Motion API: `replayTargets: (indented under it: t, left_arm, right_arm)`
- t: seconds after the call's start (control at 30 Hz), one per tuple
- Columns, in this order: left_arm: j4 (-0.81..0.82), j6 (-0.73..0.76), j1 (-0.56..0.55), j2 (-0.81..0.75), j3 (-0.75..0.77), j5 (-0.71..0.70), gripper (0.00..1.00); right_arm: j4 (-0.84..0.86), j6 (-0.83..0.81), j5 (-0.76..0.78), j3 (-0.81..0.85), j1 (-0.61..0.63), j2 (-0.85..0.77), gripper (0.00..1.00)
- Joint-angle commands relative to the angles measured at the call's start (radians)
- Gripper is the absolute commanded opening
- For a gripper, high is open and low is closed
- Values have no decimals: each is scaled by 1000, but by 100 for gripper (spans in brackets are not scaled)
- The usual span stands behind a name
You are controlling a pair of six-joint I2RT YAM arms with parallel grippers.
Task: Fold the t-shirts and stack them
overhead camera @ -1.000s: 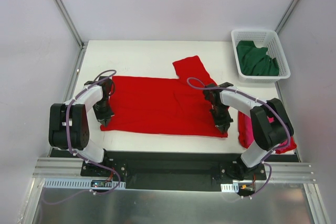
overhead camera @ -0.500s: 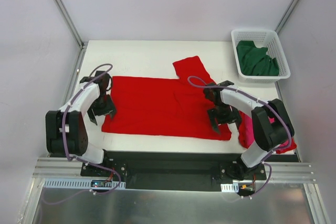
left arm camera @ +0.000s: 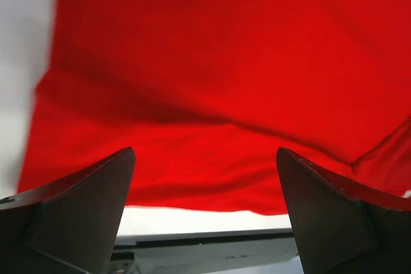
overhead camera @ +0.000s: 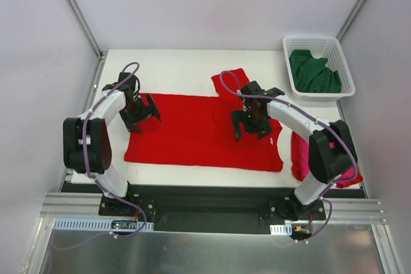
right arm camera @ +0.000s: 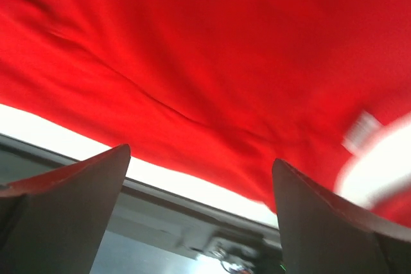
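The red t-shirt (overhead camera: 192, 134) lies spread flat across the middle of the table, with one sleeve (overhead camera: 230, 81) sticking out at its far edge. My left gripper (overhead camera: 144, 119) hovers open over the shirt's far left corner and holds nothing. Over the shirt's right part my right gripper (overhead camera: 252, 128) is also open and holds nothing. In the left wrist view the red cloth (left arm camera: 212, 68) fills the picture beyond the open left gripper (left arm camera: 205, 184). The right wrist view shows the same cloth (right arm camera: 212, 49) past the open right gripper (right arm camera: 200, 178). A pink t-shirt (overhead camera: 299, 156) lies folded at the near right. The green t-shirt (overhead camera: 313, 72) sits bunched in the basket.
The white lattice basket (overhead camera: 319, 40) stands at the far right corner. Grey walls with metal rails close in the left, right and back sides. The black mounting strip (overhead camera: 205, 198) runs along the near edge.
Both grippers opened and let go of the red t-shirt's near corners. They then rose and moved toward the far side, over the shirt. The shirt stays flat.
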Motion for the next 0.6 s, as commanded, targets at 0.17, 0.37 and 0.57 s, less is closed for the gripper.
replayTargets:
  t: [0.17, 0.37, 0.57]
  left_arm:
    - [150, 46, -93, 190, 85, 107, 99]
    - [67, 66, -143, 198, 85, -92, 99]
    - [-34, 96, -178, 187, 70, -269, 99]
  right_arm:
    - [136, -15, -164, 149, 103, 172, 96]
    - [105, 4, -139, 103, 106, 212, 96]
    - [76, 0, -103, 56, 116, 217, 96]
